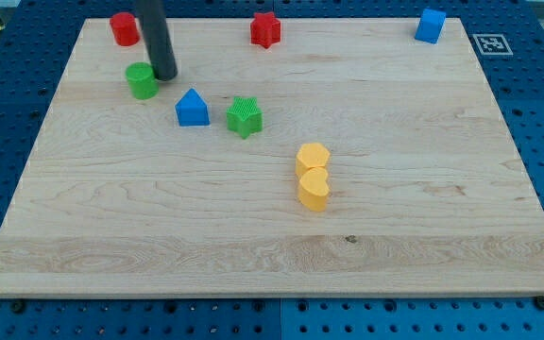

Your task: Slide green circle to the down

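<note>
The green circle [142,80] is a short green cylinder at the board's upper left. My tip [164,76] rests on the board just to the view's right of it, touching or almost touching its upper right edge. The dark rod rises from there out of the view's top. A red cylinder-like block [124,28] stands above the green circle, near the board's top edge.
A blue house-shaped block [192,109] and a green star [244,116] lie to the lower right of the green circle. Two yellow blocks [313,175] touch mid-board. A red star [265,29] and a blue block [430,25] sit along the wooden board's [272,264] top edge.
</note>
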